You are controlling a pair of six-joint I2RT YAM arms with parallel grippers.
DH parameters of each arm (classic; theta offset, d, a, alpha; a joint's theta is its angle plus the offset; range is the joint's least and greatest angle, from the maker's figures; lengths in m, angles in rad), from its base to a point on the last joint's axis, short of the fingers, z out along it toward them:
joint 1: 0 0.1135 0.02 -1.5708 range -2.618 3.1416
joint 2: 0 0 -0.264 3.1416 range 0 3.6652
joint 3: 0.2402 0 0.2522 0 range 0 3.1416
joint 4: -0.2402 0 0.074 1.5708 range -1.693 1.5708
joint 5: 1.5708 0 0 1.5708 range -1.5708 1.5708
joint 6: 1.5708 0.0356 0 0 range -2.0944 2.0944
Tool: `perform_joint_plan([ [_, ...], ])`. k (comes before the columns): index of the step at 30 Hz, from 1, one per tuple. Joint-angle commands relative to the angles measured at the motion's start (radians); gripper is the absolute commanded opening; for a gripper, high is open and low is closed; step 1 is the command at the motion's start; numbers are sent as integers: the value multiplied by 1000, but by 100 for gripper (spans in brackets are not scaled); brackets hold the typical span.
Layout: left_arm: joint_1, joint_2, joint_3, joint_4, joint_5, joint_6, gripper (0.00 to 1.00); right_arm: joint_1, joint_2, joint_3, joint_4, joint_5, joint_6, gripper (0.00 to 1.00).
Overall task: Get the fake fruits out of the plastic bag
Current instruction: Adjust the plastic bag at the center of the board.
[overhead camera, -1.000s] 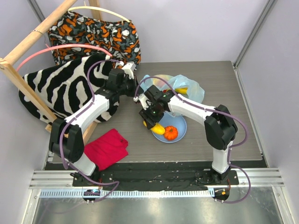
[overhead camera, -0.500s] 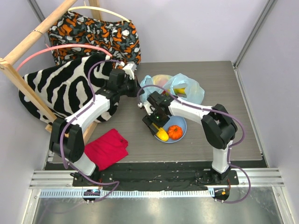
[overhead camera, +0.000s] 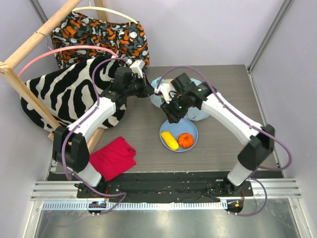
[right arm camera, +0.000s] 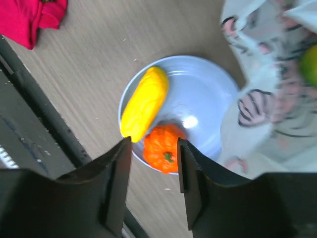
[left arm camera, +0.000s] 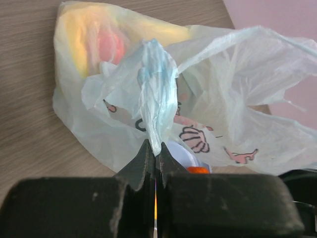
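The plastic bag (overhead camera: pixel 200 117) lies at the table's back middle, mostly under my right arm. My left gripper (overhead camera: pixel 147 91) is shut on a bunched fold of the plastic bag (left arm camera: pixel 156 94), holding it up. Yellow and red fruit shapes (left arm camera: pixel 94 39) show through the film. My right gripper (overhead camera: pixel 171 115) is open and empty above the light-blue plate (overhead camera: pixel 190 130). The oblong yellow piece (overhead camera: pixel 169 140) and the ribbed orange fruit (overhead camera: pixel 185 140) lie on the plate. In the right wrist view the orange fruit (right arm camera: pixel 163 148) sits below my open gripper (right arm camera: pixel 153 144), beside the yellow piece (right arm camera: pixel 144 103). A green fruit (right arm camera: pixel 309 64) shows inside the bag (right arm camera: pixel 267 99).
A red cloth (overhead camera: pixel 113 157) lies at the front left. A zebra-print cushion (overhead camera: pixel 64 99), an orange patterned bag (overhead camera: pixel 99 39) and a wooden frame (overhead camera: pixel 25 84) crowd the back left. The black arm base rail (overhead camera: pixel 163 186) runs along the near edge.
My right gripper let go of the yellow piece onto the plate, then rose and moved back toward the bag. My left gripper moved slightly back and right with the bag fold.
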Motion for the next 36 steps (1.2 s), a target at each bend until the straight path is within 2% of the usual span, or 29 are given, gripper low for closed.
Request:
perform_joint_plan([
  [1,-6,-20,30,32,59,-120,0,-36,-117,27,-6,104,-81,46],
  [3,-9,-29,10,32,61,-146,0,-80,-113,7,34,142,-60,45],
  [6,-9,-47,-21,32,73,-147,0,-91,-18,14,54,208,-60,38],
  [7,-10,-56,-32,33,75,-145,0,-97,47,20,57,241,-58,33],
  [13,-10,-133,-127,23,93,-88,0,-209,214,51,160,359,-75,28],
  [17,-10,-175,-165,26,108,-35,0,-296,321,138,229,457,-89,27],
  [21,-9,-158,-104,12,111,36,0,-373,440,314,263,518,-135,30],
  [26,-9,-14,176,-23,92,139,0,-444,513,592,291,572,-198,35],
  [28,-7,25,255,-51,93,166,0,-454,496,611,294,586,-199,36],
  [30,-7,52,338,-80,125,204,0,-464,455,553,292,591,-202,38],
  [32,-9,52,355,-106,160,228,0,-465,358,375,292,588,-210,38],
  [33,-9,28,338,-127,177,235,0,-465,322,297,294,585,-210,38],
  [34,-7,10,314,-138,187,243,0,-467,242,140,295,572,-208,38],
  [36,-9,-74,193,-161,203,260,0,-465,162,-8,271,543,-177,38],
])
